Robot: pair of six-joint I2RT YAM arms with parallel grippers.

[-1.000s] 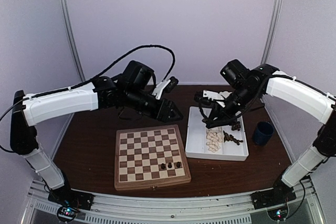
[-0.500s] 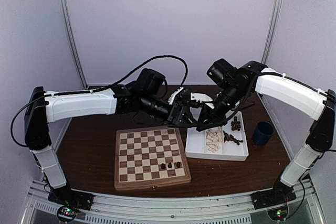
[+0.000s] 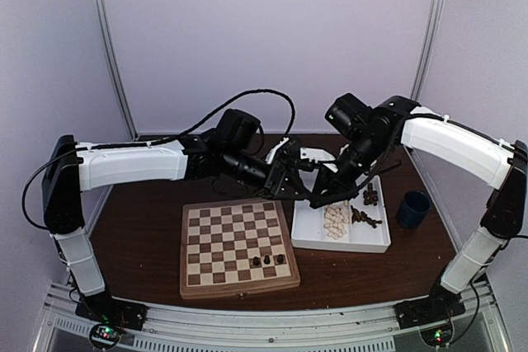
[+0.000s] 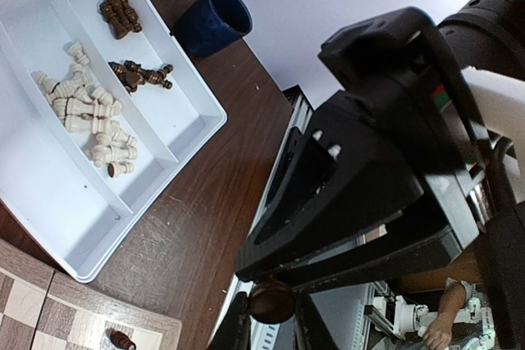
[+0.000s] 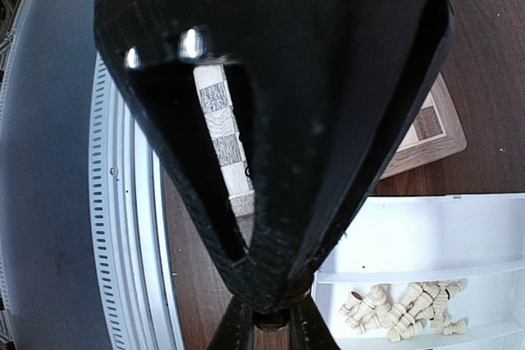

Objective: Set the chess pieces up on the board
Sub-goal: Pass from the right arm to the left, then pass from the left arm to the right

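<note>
Above the gap between the board (image 3: 185,263) and the white tray (image 3: 307,240), my two grippers meet tip to tip. In the left wrist view a dark brown chess piece (image 4: 272,301) sits between the fingers of my left gripper (image 4: 272,319), which are still slightly open around it. My right gripper (image 5: 271,327) is shut on the same dark piece (image 5: 271,320), with the left gripper's black body right over it. From above, the left gripper (image 3: 300,190) and right gripper (image 3: 318,199) hide the piece. Three dark pieces (image 3: 268,260) stand on the board's near right squares.
The tray holds a heap of cream pieces (image 4: 86,116) in its middle section and dark pieces (image 4: 139,75) in the right one. A dark blue cup (image 3: 412,208) stands right of the tray. Bare dark wooden table (image 3: 140,228) lies left of the board.
The left arm swung right and the right arm left until the tips met above the tray's left edge. The left jaws closed in around the dark piece held by the right gripper.
</note>
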